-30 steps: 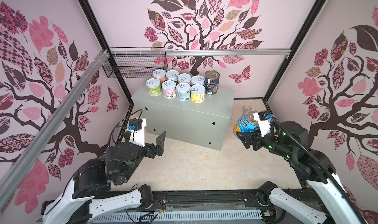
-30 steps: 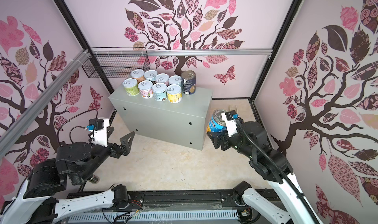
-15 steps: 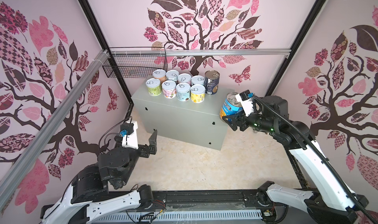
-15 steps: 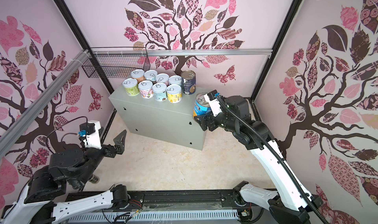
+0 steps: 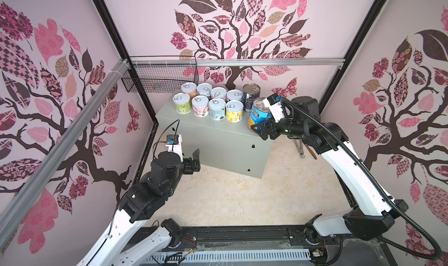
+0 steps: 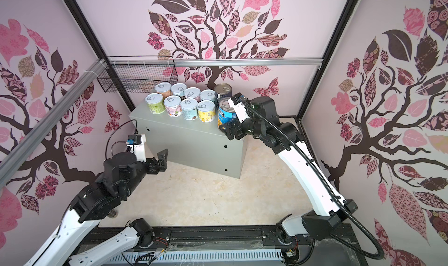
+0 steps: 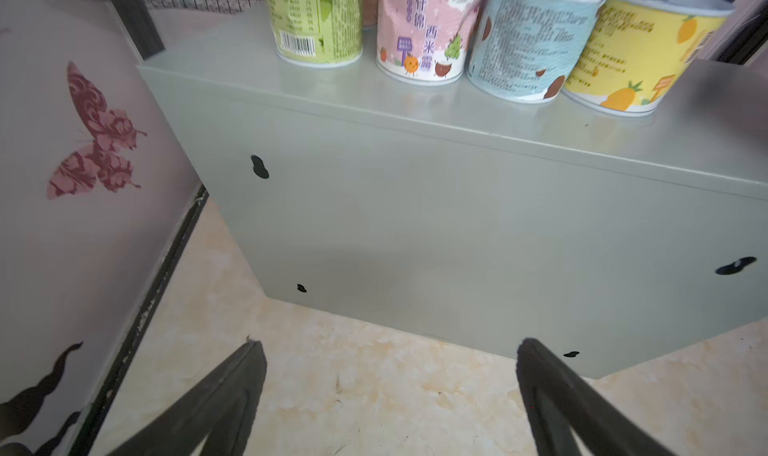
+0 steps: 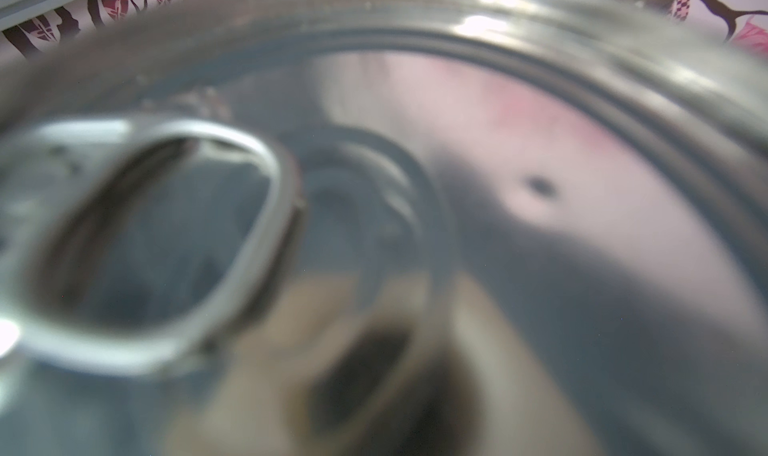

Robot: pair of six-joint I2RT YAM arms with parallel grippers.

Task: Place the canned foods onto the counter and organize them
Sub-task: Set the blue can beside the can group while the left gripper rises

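On the table [image 5: 218, 143]: eight short cans [image 5: 200, 105] stand in two rows of four on the far left part of the top, and the dark tall can [image 5: 251, 98] stands just right of the far row
Carried can: the blue tall can [image 5: 258, 114] is roughly upright, just right of the yellow short can [image 5: 234, 112] and just near of the dark tall can; I cannot tell whether its base touches the top
Grip: the right hand [image 5: 261, 129] reaches in from the right and clamps the blue tall can low on its body; the can's blurred lid [image 8: 498, 225] fills the right wrist view
Free arm: the left hand [image 7: 386, 350] is empty with its jaws spread wide, above the floor [image 5: 230, 199] by the left end of the table's near face, apart from it
Table edges: a bare strip runs along the near edge in front of the near row; the blue tall can is close to the near right corner
Open room: the floor between the two arms lies wide and open; the wire basket [image 5: 160, 80] hangs on the far wall at left, just beyond the table's far left corner
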